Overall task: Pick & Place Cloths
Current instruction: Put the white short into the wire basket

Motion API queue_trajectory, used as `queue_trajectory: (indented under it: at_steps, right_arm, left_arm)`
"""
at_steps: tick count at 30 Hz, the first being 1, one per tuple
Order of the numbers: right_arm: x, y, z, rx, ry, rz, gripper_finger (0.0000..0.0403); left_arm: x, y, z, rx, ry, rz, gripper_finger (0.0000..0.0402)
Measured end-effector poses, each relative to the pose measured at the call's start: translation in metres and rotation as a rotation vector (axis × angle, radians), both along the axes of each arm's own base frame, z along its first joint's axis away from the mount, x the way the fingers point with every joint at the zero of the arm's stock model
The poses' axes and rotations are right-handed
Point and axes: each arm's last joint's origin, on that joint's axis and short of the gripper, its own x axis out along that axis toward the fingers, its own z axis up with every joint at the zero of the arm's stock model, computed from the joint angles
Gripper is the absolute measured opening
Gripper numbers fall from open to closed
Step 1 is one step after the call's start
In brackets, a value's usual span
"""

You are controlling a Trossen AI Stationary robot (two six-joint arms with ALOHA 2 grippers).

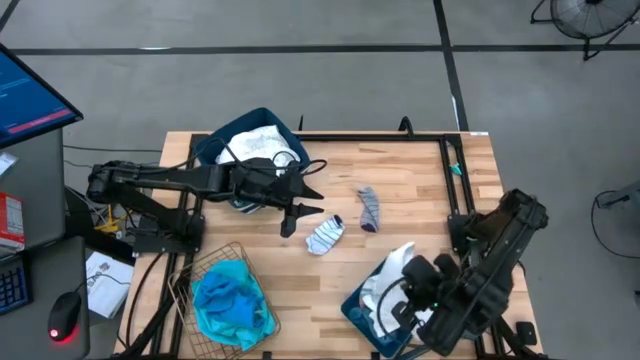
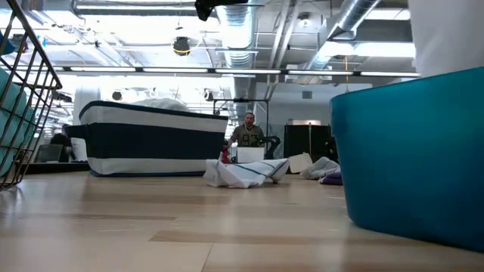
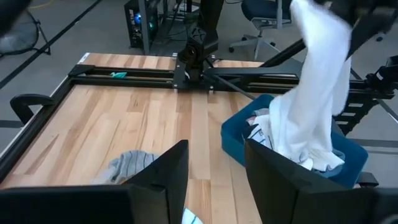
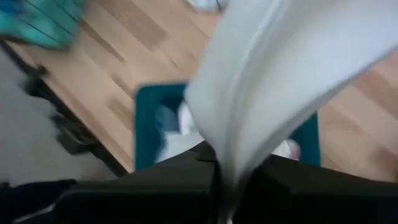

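Above the blue bin (image 1: 356,312) — right gripper (image 4: 219,180) clamps white cloth (image 4: 292,74).

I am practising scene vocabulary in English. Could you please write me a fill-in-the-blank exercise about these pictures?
1. The right claw lifts a ____ cloth above a blue bin.
2. The turquoise garment lies in the wire ____.
3. The left claw is ____ and holds nothing.
4. Two small ____ lie on the bare table.

Missing words: white; basket; open; socks
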Motion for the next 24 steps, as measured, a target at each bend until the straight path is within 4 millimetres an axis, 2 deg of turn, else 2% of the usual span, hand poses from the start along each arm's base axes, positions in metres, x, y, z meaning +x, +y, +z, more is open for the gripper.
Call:
queue_trajectory:
  at_steps: [7, 10, 13, 16, 19, 24]
  right_arm:
    - [-0.008, 0.000, -0.047, -0.016, 0.177, -0.131, 0.0000]
    - [-0.010, -0.002, -0.066, -0.039, 0.185, -0.212, 0.0000]
    - [-0.008, -0.003, -0.080, -0.053, 0.114, -0.289, 0.0000]
    - [-0.003, -0.004, -0.091, -0.065, -0.003, -0.330, 0.0000]
    - [0.005, -0.006, -0.093, -0.080, -0.109, -0.348, 0.0000]
    - [0.011, -0.011, -0.094, -0.093, -0.124, -0.351, 0.0000]
  left_arm:
    - [0.000, 0.000, 0.000, -0.003, 0.001, 0.001, 0.0136]
    - [0.000, 0.000, 0.000, -0.004, 0.001, 0.001, 0.0136]
    - [0.000, 0.000, 0.000, -0.008, 0.002, 0.002, 0.0136]
    - [0.000, 0.000, 0.000, -0.011, 0.003, 0.003, 0.0136]
    - [0.000, 0.000, 0.000, -0.011, 0.003, 0.003, 0.0136]
    - [0.000, 0.000, 0.000, -0.011, 0.004, 0.003, 0.0136]
